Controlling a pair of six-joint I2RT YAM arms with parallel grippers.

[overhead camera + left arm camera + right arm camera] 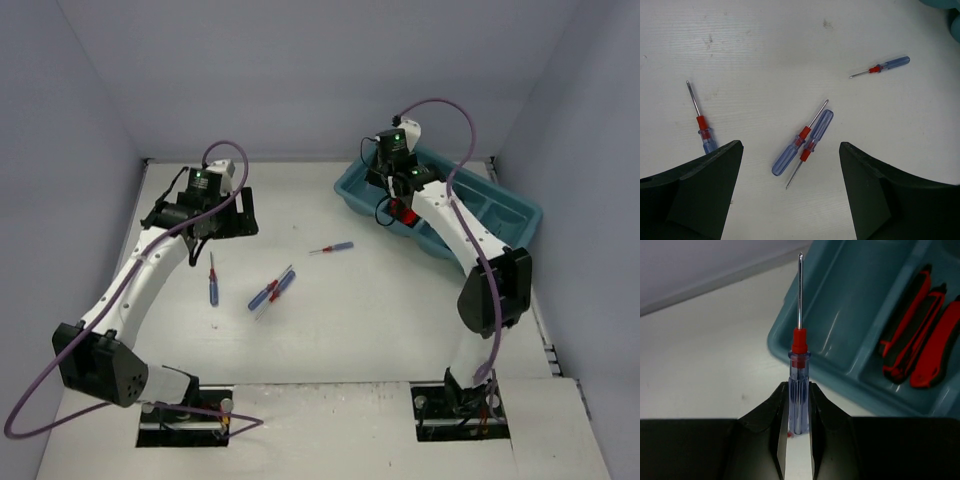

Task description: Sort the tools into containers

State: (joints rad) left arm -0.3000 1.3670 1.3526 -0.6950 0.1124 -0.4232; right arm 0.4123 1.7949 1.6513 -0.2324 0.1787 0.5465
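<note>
My right gripper (799,402) is shut on the clear blue handle of a screwdriver (799,385), whose red collar and shaft point up over the near corner of the teal tray (805,352). The container under the tip (860,305) shows no tools, and the one beside it holds red-and-black utility knives (920,325). In the top view this gripper (385,178) hangs over the tray's left end (350,190). My left gripper (790,144) is open above the table. Below it lie a side-by-side pair of blue screwdrivers (790,152), one to the left (702,131) and one further off (887,65).
In the top view the loose screwdrivers lie mid-table: one at the left (211,280), the pair (272,290), and one nearer the tray (332,248). The tray runs diagonally at the back right (520,215). Walls close in the table at the back and sides.
</note>
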